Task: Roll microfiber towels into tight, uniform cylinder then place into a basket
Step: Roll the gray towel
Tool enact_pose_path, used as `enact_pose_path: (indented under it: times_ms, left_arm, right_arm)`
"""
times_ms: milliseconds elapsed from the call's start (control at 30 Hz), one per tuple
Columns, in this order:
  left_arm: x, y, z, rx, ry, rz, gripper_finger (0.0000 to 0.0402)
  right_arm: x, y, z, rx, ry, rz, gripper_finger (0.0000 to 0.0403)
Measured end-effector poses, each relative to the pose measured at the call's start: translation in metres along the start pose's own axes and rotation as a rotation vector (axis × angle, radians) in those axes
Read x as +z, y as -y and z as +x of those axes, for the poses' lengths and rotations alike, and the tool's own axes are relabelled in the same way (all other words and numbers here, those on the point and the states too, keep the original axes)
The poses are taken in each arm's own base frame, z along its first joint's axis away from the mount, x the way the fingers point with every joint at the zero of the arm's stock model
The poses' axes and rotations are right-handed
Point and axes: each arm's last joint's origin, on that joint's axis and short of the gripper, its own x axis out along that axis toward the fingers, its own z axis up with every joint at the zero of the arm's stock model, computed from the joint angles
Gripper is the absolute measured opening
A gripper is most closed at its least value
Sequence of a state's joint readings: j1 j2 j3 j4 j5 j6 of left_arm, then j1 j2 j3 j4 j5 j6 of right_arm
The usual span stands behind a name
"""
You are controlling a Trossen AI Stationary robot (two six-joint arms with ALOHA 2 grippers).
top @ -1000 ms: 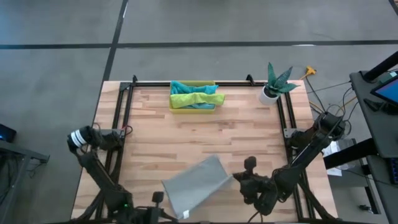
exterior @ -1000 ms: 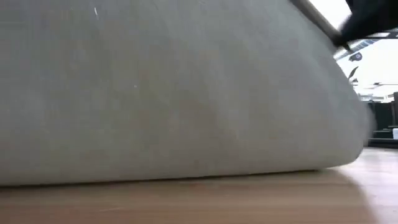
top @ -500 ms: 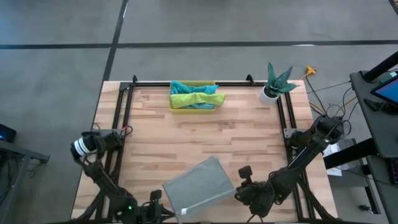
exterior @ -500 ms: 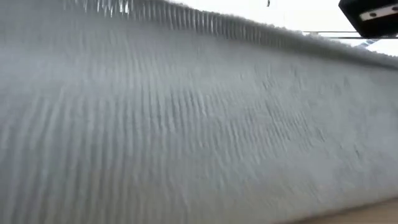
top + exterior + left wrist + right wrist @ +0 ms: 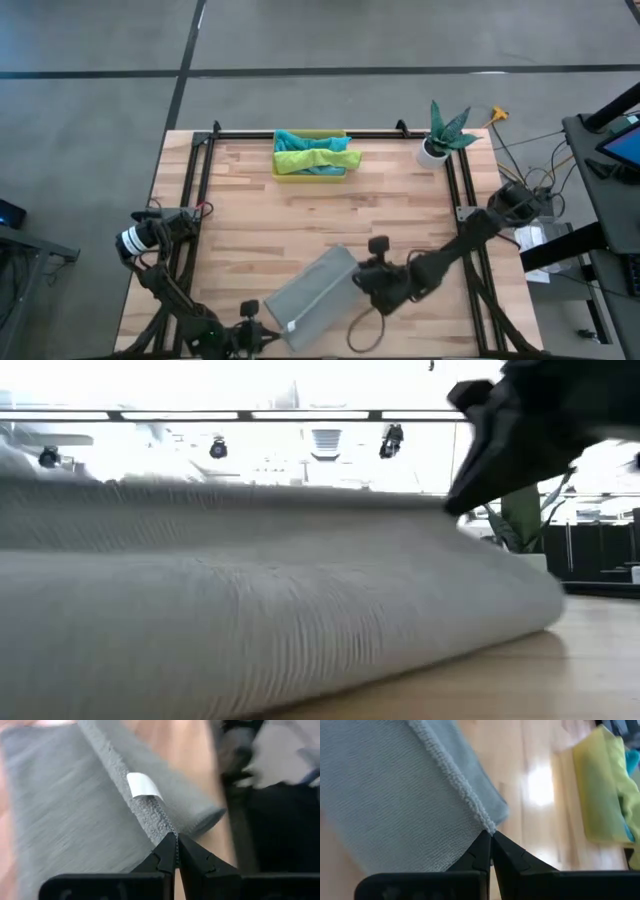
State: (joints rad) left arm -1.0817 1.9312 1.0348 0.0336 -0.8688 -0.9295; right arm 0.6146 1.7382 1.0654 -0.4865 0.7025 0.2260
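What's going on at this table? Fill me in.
Both arms are working the grey towel at the near edge of the wooden table. The left gripper is shut on its hemmed edge by the white tag; the right gripper is shut on another corner. The towel is folded over, not yet a tight cylinder. The yellow basket at the far edge already holds teal and lime green towels.

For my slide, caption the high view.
Both claws, left and right, pinch the grey towel; the yellow basket holds rolled towels.
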Motion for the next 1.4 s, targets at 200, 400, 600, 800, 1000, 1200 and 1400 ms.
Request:
enact_pose_path:
  times_ms: [200, 400, 600, 800, 1000, 1200, 1400]
  left_arm:
    - [-0.015, -0.023, -0.001, 0.155, -0.084, -0.059, 0.0]
    - [-0.016, -0.025, -0.001, 0.176, -0.062, -0.061, 0.0]
    - [-0.015, -0.025, -0.002, 0.179, -0.055, -0.03, 0.0]
    - [-0.001, -0.028, -0.012, 0.195, -0.018, -0.004, 0.0]
    - [0.002, -0.033, -0.016, 0.21, -0.031, 0.015, 0.0]
    - [-0.005, -0.034, -0.011, 0.223, -0.043, -0.011, 0.0]
    - [-0.002, -0.031, -0.012, 0.204, -0.05, -0.044, 0.0]
  right_arm:
    - [-0.007, 0.018, 0.021, -0.04, -0.049, 0.026, 0.0009]
    - [-0.016, 0.022, 0.033, -0.051, -0.04, 0.021, 0.0009]
    - [-0.019, 0.022, 0.036, -0.063, -0.018, -0.013, 0.0009]
    - [-0.018, 0.025, 0.037, -0.168, -0.006, -0.022, 0.0009]
    - [-0.019, 0.027, 0.039, -0.138, -0.013, -0.004, 0.0009]
    - [-0.021, 0.028, 0.042, -0.137, -0.014, 0.007, 0.0009]
    - [-0.02, 0.032, 0.045, -0.141, -0.013, 0.018, 0.0009]
